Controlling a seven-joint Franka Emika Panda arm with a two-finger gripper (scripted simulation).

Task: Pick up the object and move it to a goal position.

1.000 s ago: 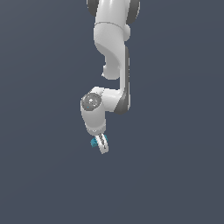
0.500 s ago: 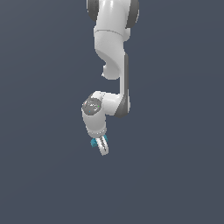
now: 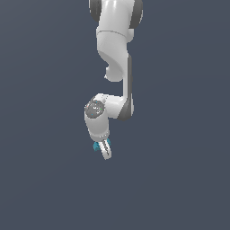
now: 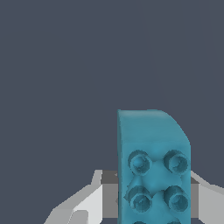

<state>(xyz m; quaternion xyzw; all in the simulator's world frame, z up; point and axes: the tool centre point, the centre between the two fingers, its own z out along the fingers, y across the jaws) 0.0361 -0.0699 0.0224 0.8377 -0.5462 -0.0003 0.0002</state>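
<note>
The object (image 3: 95,146) is a tiny teal-blue block that peeks out beside the white fingers at the lower end of the arm in the exterior view. My gripper (image 3: 104,151) points downward and is shut on it. In the wrist view the object (image 4: 153,166) fills the space between the two fingers (image 4: 89,201). It shows a curved upper edge and several round studs on its face. My gripper (image 4: 148,186) holds it by its sides, with a pad against each one. The block's lower part runs out of the picture.
The white arm (image 3: 117,54) hangs down from the top of the exterior view. Behind it there is only a uniform dark grey-blue background, with no other object, edge or goal marker in sight.
The wrist and gripper have shifted only a few pixels. The teal block stays between the fingers throughout.
</note>
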